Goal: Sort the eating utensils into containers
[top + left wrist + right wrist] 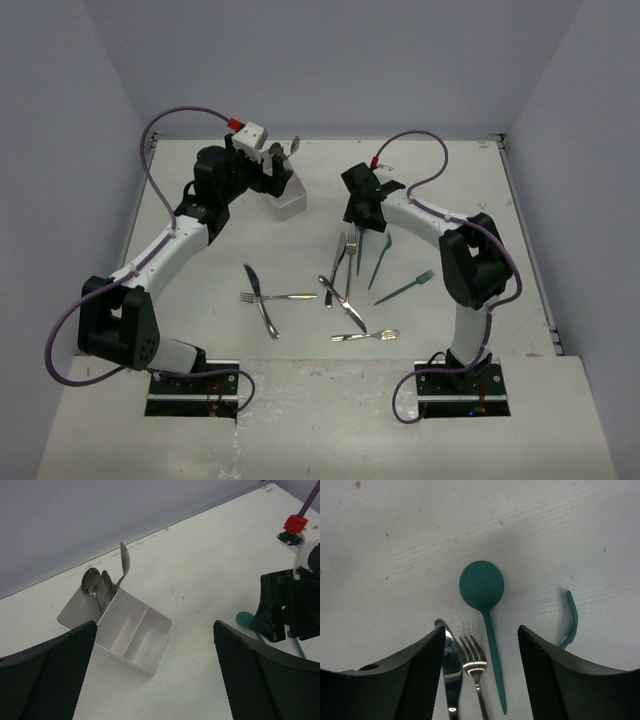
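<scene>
The white three-compartment organiser [289, 203] [161, 626] stands at the back of the table. Several silver spoons [97, 585] lean in its end compartment; the other two compartments are empty. My left gripper [268, 172] [155, 645] hovers high above the table, open and empty. My right gripper [358, 210] [480, 632] is open and empty, low over a teal spoon [482, 587] [360, 245]. A silver fork [473, 662] and a silver knife [449, 667] lie just left of that spoon, between the fingers.
More utensils lie loose mid-table: a crossed silver knife [258, 298] and fork [280, 296], another knife [343, 304], a silver fork [366, 336], a teal fork [405, 288] and a teal utensil [380, 260] [572, 617]. The right arm [292, 605] shows in the left wrist view.
</scene>
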Controlling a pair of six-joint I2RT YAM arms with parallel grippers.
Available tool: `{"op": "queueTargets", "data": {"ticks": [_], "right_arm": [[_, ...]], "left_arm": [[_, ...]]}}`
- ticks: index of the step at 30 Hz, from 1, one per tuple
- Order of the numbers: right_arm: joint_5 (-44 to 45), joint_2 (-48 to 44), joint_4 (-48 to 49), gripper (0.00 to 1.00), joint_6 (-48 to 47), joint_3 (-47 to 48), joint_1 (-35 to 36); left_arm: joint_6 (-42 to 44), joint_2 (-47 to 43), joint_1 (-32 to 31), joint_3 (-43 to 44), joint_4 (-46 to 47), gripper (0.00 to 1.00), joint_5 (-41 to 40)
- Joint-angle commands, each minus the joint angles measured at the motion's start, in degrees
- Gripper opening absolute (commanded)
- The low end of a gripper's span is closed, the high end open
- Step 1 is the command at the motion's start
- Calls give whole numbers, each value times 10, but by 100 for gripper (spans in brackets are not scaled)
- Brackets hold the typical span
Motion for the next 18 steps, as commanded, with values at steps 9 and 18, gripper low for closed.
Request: {"op": "queueTargets", "data": {"ticks": [9,18], "right_arm": [[1,70,-43,55,22,57,0],[-2,82,-52,40,40,42,-4]], "left_arm": [[17,-21,2,-9,-25,100,-15],[36,-28,2,-10,-32,100,-38]]}}
